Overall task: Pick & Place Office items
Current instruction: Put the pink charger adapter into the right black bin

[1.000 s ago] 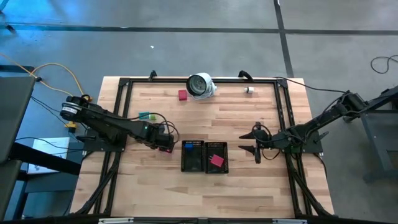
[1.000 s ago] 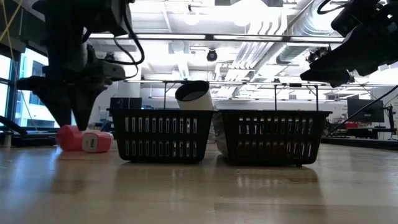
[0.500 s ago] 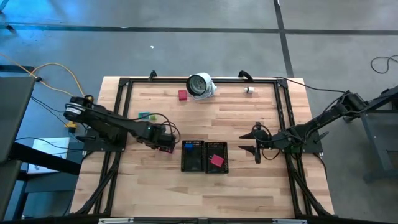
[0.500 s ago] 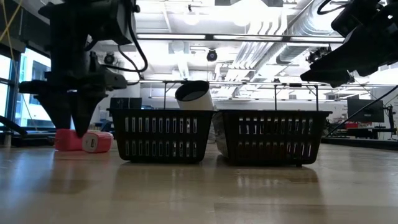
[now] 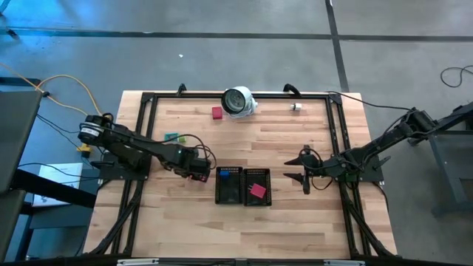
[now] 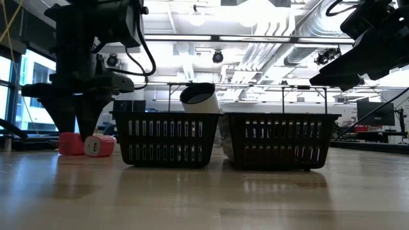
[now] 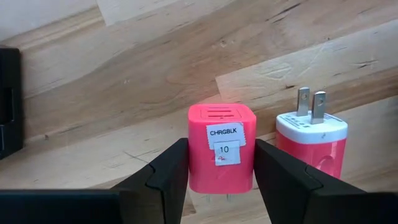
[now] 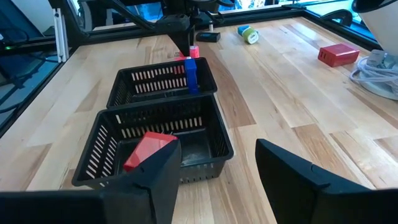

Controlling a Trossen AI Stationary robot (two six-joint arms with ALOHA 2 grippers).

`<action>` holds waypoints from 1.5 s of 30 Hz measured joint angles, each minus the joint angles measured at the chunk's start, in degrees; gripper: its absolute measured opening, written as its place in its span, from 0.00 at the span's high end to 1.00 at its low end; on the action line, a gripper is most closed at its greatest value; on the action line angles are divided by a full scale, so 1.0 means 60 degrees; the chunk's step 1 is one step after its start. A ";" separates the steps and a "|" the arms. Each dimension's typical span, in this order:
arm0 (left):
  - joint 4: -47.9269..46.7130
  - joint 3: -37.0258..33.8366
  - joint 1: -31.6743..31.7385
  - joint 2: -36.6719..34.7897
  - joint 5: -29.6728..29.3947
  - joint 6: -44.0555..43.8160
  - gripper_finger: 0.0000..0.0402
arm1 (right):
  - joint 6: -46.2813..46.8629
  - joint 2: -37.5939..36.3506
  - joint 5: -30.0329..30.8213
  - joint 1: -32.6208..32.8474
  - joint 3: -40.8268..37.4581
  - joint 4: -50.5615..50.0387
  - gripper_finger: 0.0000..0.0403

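- High view: the left tool (image 5: pixel 198 170) sits left of centre, low over the wooden surface (image 5: pixel 281 133), just left of the two black mesh trays (image 5: pixel 243 185). The right tool (image 5: pixel 304 178) waits right of the trays, its two fingers spread apart with nothing between them. A red block (image 5: pixel 216 112) and a small white piece (image 5: pixel 295 107) lie near the top edge, a green-and-blue piece (image 5: pixel 174 137) at left.
- Low view: at left, the left tool's fingers reach down at a pink charger (image 6: pixel 69 144) and its twin (image 6: pixel 100 145), both resting on the surface.
- Left wrist view: the fingers (image 7: pixel 168 177) flank the pink charger block (image 7: pixel 221 147) on its two flat sides, seemingly touching; whether they grip it yet I cannot tell. A second pink-and-white charger (image 7: pixel 312 142) with metal prongs stands just beside it at right.
- Handling, as a judgement: a rigid, light plastic cube, smooth and probably a little slippery; the flat parallel sides suit the grip best, taken mid-height, clear of the neighbour.
- Right wrist view: a blue piece (image 8: pixel 191 73) stands in the farther tray and a red piece (image 8: pixel 147 149) lies in the nearer one.
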 joint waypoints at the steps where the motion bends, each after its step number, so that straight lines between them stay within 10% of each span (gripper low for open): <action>1: 0.0000 -0.0004 0.0000 0.0003 -0.0015 0.0004 0.60 | 0.0000 0.0000 0.0000 0.0000 0.0000 0.0000 0.52; 45: -0.0120 0.0214 -0.0035 0.0175 -0.0726 0.1822 0.64 | 0.0028 -0.0004 0.0000 0.0000 -0.0004 0.0016 0.52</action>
